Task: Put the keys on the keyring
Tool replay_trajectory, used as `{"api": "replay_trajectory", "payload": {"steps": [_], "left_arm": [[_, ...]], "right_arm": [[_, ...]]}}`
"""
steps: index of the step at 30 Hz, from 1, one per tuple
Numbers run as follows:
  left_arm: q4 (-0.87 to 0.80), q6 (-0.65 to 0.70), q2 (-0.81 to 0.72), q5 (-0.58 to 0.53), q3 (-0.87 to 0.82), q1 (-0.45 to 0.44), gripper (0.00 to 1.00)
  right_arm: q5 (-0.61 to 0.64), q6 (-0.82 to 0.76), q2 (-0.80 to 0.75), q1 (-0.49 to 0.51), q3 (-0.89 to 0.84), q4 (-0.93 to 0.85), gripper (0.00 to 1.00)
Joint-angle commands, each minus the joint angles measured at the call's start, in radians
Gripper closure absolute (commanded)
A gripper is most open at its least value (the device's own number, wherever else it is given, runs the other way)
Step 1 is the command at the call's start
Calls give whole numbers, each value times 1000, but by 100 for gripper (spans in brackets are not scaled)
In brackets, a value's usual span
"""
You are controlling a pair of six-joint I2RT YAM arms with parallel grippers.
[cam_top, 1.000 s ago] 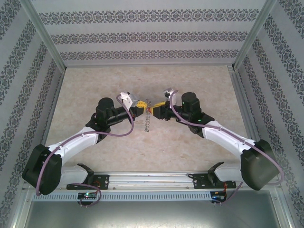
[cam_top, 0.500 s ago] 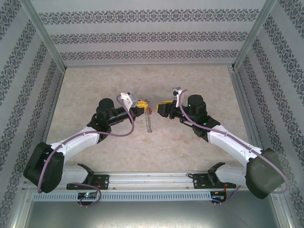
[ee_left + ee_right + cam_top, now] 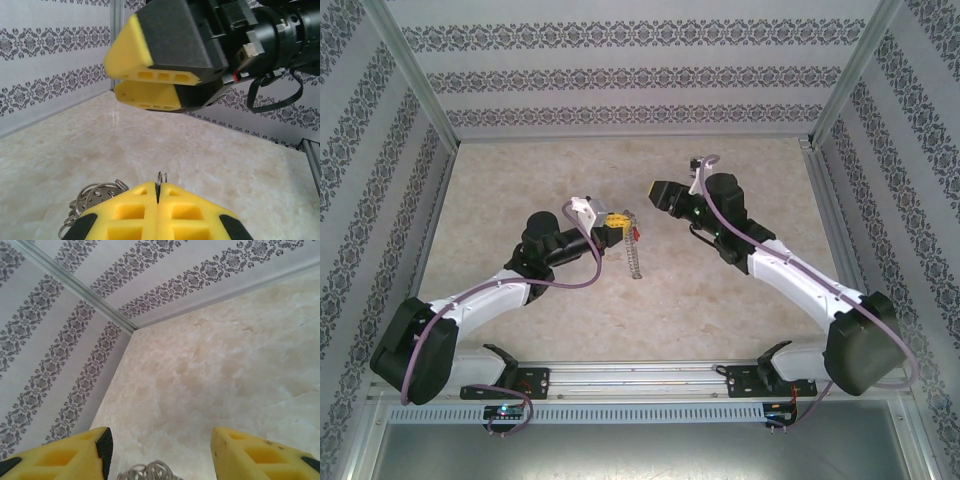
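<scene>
Near edge: I see a metal rail (image 3: 640, 378) carrying both arm bases side by side.
Left arm (image 3: 490, 295): it reaches in from the near left toward the middle of the table, with a purple cable looping along it.
Left gripper (image 3: 157, 191): its yellow fingers are pressed flat together and pinch the keyring (image 3: 92, 197). Two thin wire loops poke up through the seam between the pads.
Keyring: silvery rings bunch just left of the clamped fingers in my left wrist view. From above, a chain-like strand hangs from that gripper down toward the marble-patterned table (image 3: 520, 180). I cannot tell whether its end touches the surface.
Right arm (image 3: 790, 280): it stretches from the near right, farther in than the left one.
Right gripper (image 3: 662, 192): it is held off the table, beyond and to the right of the keyring, and apart from it. Its own camera shows the fingers spread wide. A scrap of silvery looped metal sits at the bottom edge between them, and I cannot tell what it belongs to.
Walls (image 3: 640, 75): white panels with dark patterned bands close off the far side and both flanks.
</scene>
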Motion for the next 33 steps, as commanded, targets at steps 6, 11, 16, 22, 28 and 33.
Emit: {"api": "replay_trajectory", "payload": {"steps": [6,11,16,22,28,33], "left_arm": [[139,-61,-46,-5,-10,-16,100],[126,-56,-45,-15,-3,-16,100],[163,-60,-23,-16,-3,-16,100],[183,-66,-8,-11,0,-16,100],[204,-79,1,-2,-8,-17,100],[251,-83,23,12,-27,-16,100]], "right_arm": [[11,64,47,48,109,-12,46],[23,50,44,73,145,-28,47],[64,12,48,91,167,-62,48],[58,-2,69,99,171,-62,51],[31,-28,43,83,154,-49,50],[2,-71,14,54,62,-23,48]]}}
